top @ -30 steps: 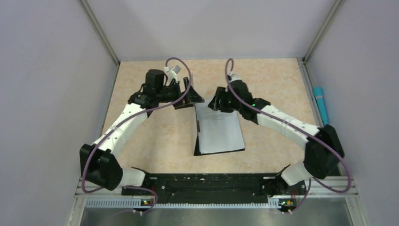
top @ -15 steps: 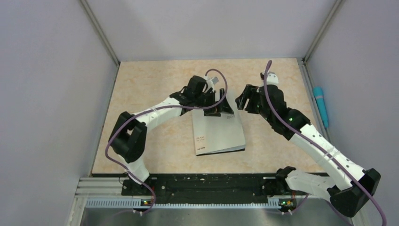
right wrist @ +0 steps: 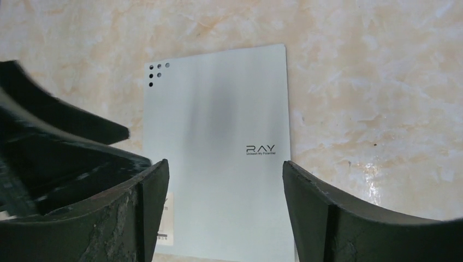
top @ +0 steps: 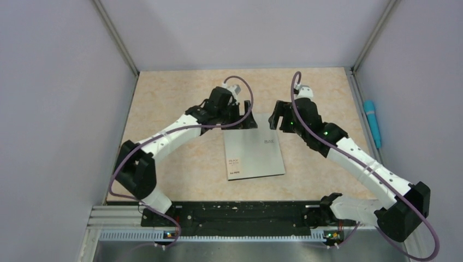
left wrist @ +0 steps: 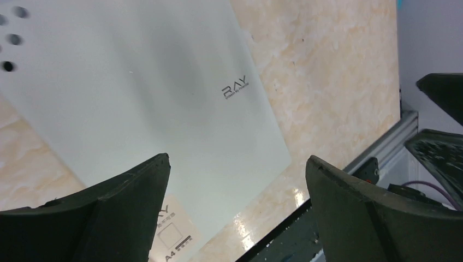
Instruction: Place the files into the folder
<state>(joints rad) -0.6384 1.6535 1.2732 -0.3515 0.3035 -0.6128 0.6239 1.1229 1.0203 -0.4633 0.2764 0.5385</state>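
Observation:
The folder (top: 254, 153) lies shut and flat in the middle of the table, grey-beige cover up, with small dark print and dots near its far corner. The files are hidden from every view. My left gripper (top: 240, 121) hovers open over the folder's far left corner. My right gripper (top: 277, 115) hovers open just past the far right corner. In the left wrist view the cover (left wrist: 136, 87) fills the space under my open left gripper (left wrist: 237, 160). The right wrist view shows the cover (right wrist: 218, 109) below my open right gripper (right wrist: 225, 164), nothing between the fingers.
A blue pen-like stick (top: 372, 123) lies along the right wall. Grey walls close in the table on the left, back and right. The black base rail (top: 235, 213) runs along the near edge. The left arm's fingers (right wrist: 54, 147) show at the left of the right wrist view.
The folder's cover, standing open over white sheets a second ago, now lies shut and flat. The right gripper has drawn back from it, and the right jaws have widened.

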